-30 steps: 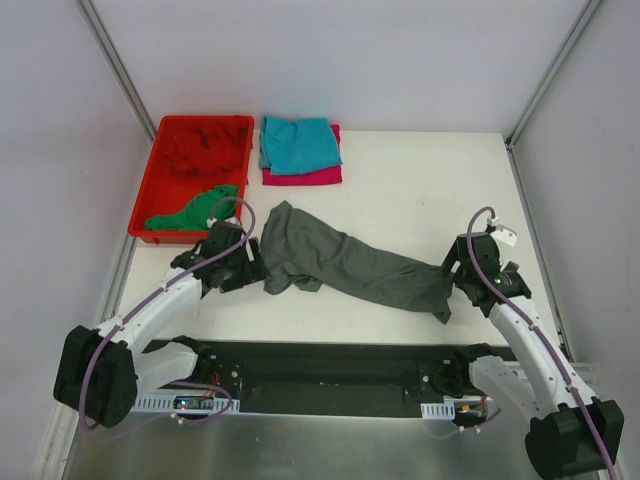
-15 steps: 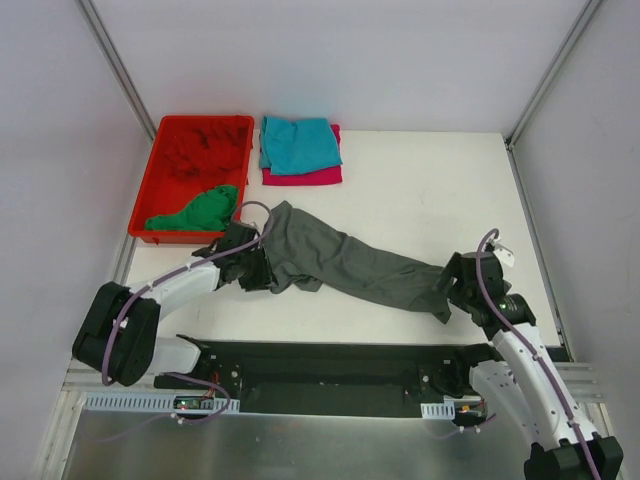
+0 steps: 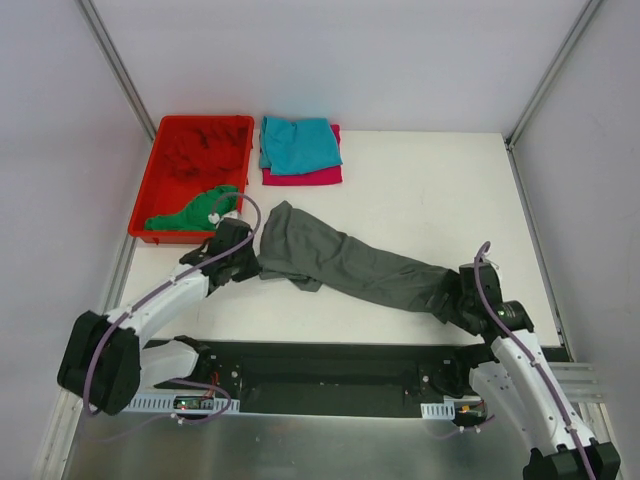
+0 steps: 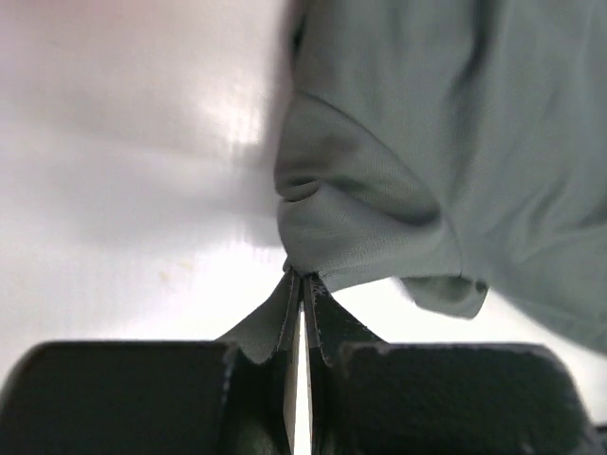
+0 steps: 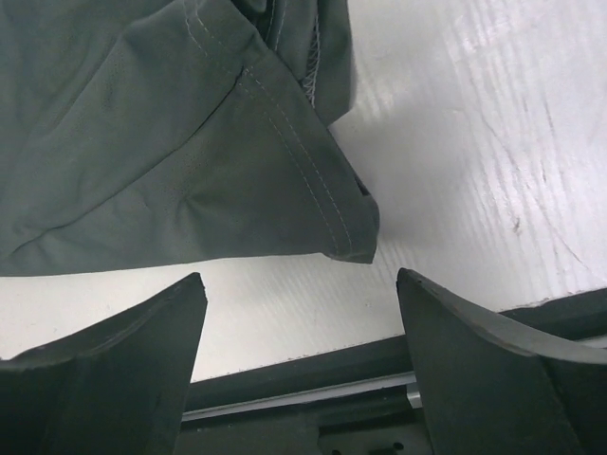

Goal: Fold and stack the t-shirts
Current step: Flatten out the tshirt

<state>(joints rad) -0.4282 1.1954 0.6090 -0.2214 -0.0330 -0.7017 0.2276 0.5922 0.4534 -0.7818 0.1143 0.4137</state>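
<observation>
Five t-shirts are counted: one dark grey t-shirt (image 3: 350,262) in the middle, one teal t-shirt (image 3: 300,143) and one magenta t-shirt (image 3: 300,178) at the far side, and one green t-shirt (image 3: 190,213) and one red t-shirt (image 3: 205,150) at the far left. One red bin (image 3: 146,192) is counted there. Two grippers are seen: the left gripper (image 3: 255,265) and the right gripper (image 3: 450,298).

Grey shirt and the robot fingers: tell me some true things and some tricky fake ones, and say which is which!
The left fingers pinch the grey shirt. True.
The right fingers are shut on it. False: they are open, with its hem just ahead of them.
The teal shirt lies on the magenta shirt. True.
The green shirt lies on the table. False: it is in the red bin.
</observation>
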